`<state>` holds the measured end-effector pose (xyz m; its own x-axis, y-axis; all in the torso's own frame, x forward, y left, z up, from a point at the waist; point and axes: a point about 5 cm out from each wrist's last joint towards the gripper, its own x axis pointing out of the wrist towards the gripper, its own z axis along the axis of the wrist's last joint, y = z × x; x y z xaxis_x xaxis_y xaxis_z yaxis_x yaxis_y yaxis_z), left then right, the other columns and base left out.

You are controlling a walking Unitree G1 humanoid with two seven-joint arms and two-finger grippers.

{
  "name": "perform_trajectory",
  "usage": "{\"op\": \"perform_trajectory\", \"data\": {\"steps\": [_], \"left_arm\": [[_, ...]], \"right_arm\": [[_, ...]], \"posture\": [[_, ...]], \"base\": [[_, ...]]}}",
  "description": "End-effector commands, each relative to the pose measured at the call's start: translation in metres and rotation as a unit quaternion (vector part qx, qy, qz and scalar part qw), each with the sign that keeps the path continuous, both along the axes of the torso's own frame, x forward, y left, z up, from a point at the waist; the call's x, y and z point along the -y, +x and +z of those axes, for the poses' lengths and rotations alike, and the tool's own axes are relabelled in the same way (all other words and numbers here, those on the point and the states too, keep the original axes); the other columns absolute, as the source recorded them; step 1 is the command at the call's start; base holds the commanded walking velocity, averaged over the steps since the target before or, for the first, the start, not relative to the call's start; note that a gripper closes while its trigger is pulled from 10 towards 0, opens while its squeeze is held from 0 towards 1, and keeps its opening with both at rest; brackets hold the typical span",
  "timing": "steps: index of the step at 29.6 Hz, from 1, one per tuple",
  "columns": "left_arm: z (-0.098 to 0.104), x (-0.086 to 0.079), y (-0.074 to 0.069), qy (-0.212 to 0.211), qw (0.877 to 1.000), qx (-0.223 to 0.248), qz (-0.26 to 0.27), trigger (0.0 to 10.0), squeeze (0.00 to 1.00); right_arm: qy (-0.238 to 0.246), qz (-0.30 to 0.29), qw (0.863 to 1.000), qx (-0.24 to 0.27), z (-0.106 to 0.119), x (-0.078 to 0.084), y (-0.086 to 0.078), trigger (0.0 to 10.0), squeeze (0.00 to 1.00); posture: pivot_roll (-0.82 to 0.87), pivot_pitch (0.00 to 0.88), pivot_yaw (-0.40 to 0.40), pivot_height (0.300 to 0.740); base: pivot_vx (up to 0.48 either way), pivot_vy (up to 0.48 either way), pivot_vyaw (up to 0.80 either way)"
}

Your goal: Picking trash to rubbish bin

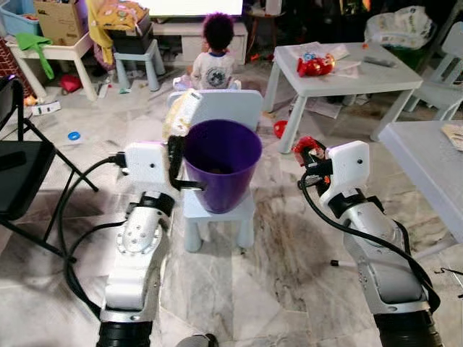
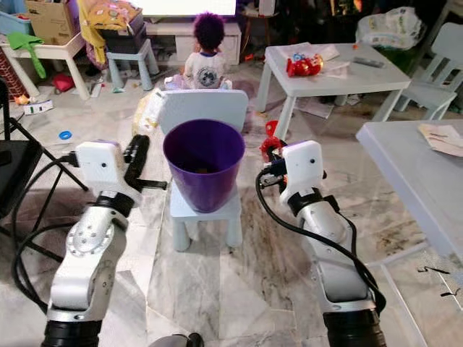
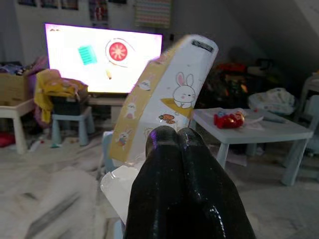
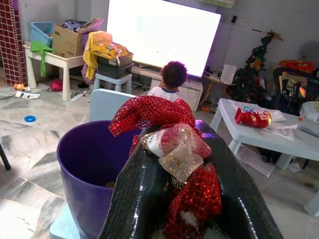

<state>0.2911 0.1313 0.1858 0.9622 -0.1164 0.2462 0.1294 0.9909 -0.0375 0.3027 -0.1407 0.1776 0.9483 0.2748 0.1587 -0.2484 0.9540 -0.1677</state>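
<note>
A purple rubbish bin [image 1: 221, 165] stands on the seat of a small white chair [image 1: 217, 211], right in front of me. My left gripper [image 1: 176, 147] is at the bin's left rim, shut on a yellow and white bunny-print packet [image 3: 169, 97] that sticks up beside the rim [image 1: 181, 113]. To the right of the bin and apart from it, my right gripper [image 1: 311, 155] is shut on a crumpled red mesh wrapper [image 4: 164, 119]. In the right wrist view the bin [image 4: 89, 154] lies to the left of the wrapper.
A child [image 1: 215, 61] sits on the floor behind the chair, facing a lit screen. A white table [image 1: 347, 79] with red clutter stands at the back right, a grey table [image 1: 427, 163] at the right, a black folding chair [image 1: 18, 177] at the left.
</note>
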Motion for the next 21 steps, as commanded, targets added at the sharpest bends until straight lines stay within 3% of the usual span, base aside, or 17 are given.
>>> {"op": "perform_trajectory", "data": {"steps": [1,21], "left_arm": [[-0.0006,0.0037,0.0013,-0.007,1.000,-0.002,-0.006,0.0,0.00],[-0.0032,0.0010,0.0027,-0.012,1.000,-0.009,0.000,0.0,0.00]], "right_arm": [[-0.002,-0.003,1.000,0.005,0.0031,0.0035,-0.0003,0.0,0.00],[-0.003,-0.001,1.000,0.006,0.0030,0.0032,-0.0008,0.0,0.00]], "posture": [[0.04,0.103,-0.063,0.740],[0.04,0.103,-0.064,0.740]], "base": [[0.311,0.000,0.00],[0.411,0.000,0.00]]}}
